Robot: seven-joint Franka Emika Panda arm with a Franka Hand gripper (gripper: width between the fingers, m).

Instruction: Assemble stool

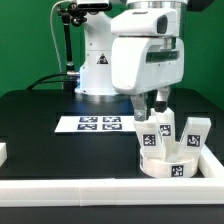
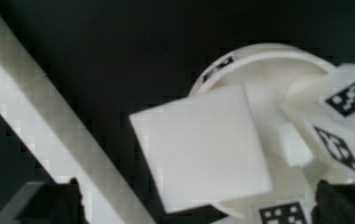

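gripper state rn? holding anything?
Gripper: down at a leg standing on the seat. Whether it is open, shut, or gripping that leg cannot be told from these views.

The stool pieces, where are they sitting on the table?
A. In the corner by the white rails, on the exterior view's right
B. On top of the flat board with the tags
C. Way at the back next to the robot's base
A. The round seat and legs cluster against the white rail on the exterior view's right, away from the marker board.
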